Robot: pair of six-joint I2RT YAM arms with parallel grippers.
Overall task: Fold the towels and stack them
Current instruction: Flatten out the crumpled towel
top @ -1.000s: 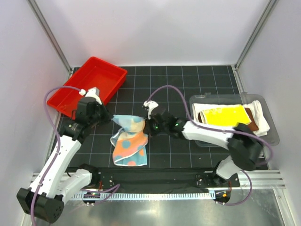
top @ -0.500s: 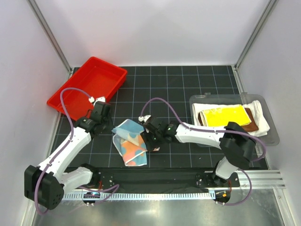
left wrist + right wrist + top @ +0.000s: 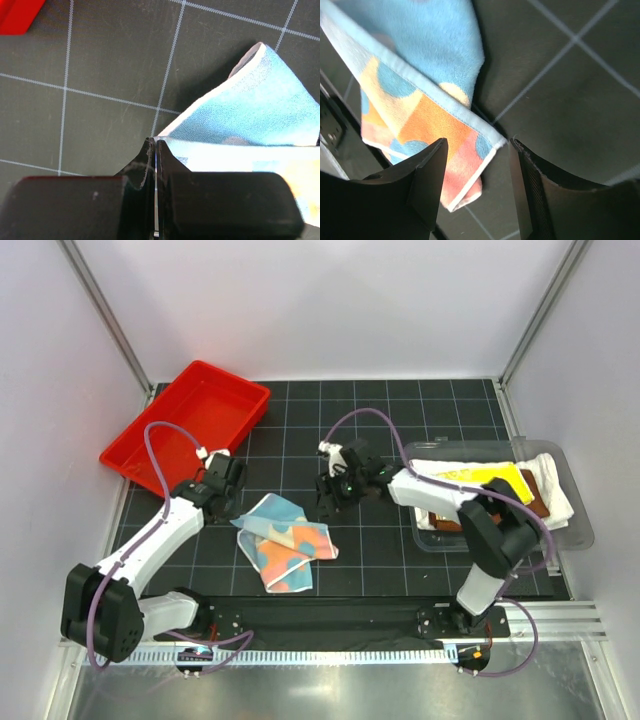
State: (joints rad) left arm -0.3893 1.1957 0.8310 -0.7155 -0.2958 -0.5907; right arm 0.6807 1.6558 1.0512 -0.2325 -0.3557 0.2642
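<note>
A light-blue multicoloured towel lies crumpled and partly folded on the black grid mat, near the front centre. My left gripper is shut on the towel's left corner, low over the mat. My right gripper hovers open just beyond the towel's right corner, which lies loose below its fingers. A yellow-green towel rests on a brown towel and a white towel inside the clear bin.
The clear plastic bin stands at the right edge, partly crossed by my right arm. A red tray sits at the back left. White walls and metal frame posts enclose the mat.
My right gripper opened, let go of the towel and drew back to the right and away. The towel dropped from being stretched between both grippers onto the mat. My left gripper sank lower.
</note>
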